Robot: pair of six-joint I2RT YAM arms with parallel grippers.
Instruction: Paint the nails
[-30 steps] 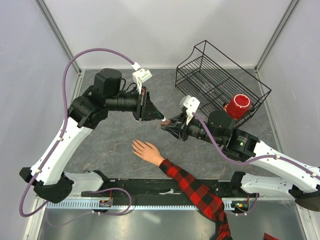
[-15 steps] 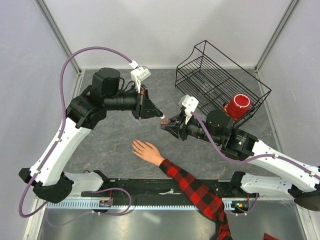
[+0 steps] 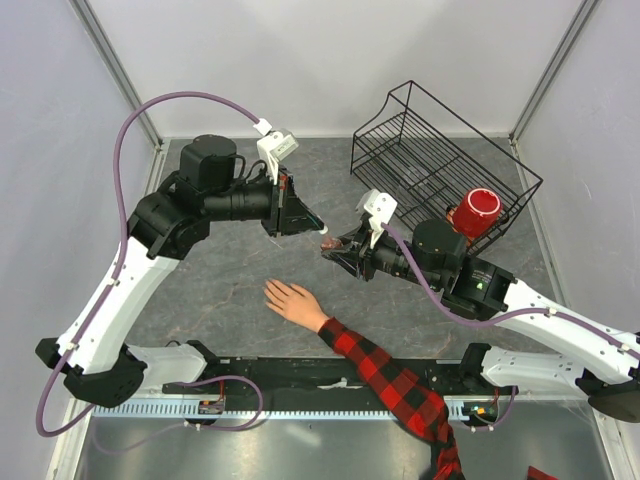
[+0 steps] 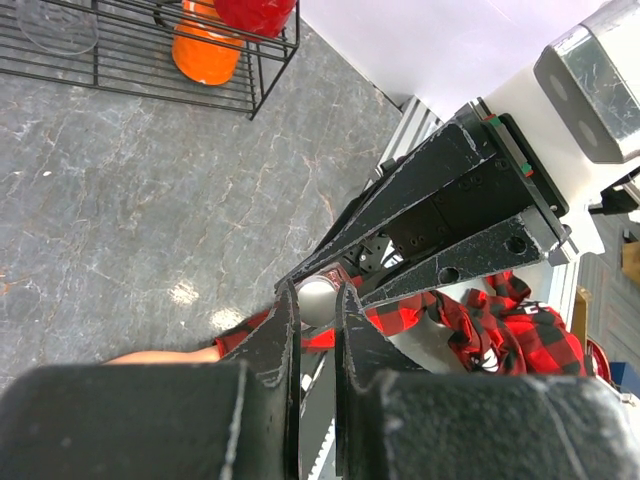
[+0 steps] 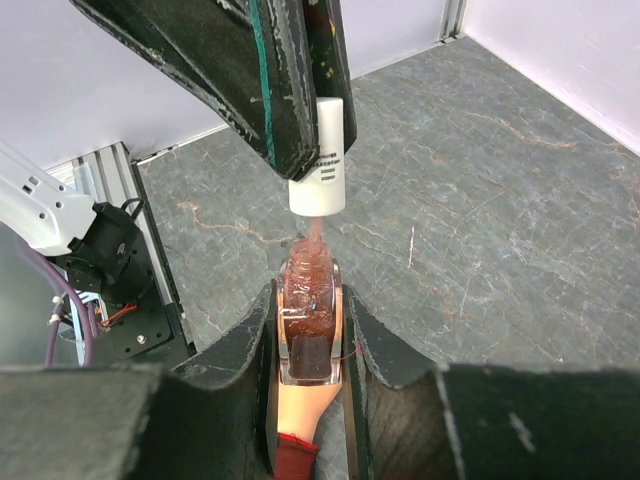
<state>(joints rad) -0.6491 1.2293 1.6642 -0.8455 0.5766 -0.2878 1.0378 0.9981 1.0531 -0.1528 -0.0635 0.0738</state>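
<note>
Though near, nails below left end effector

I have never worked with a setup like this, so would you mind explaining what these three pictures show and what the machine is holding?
These are two robot arms bolted to a grey stone-patterned table. One picture looks down from above; the other two come from cameras on each wrist, looking along that arm's own fingers. The right gripper is shut on a small dark red nail polish bottle. The left gripper is shut on the bottle's white cap, lifted just clear of the bottle. On the table lies a pale hand in a red-and-black plaid sleeve, its nails too small to make out. A black wire rack behind holds a red cup.
</note>
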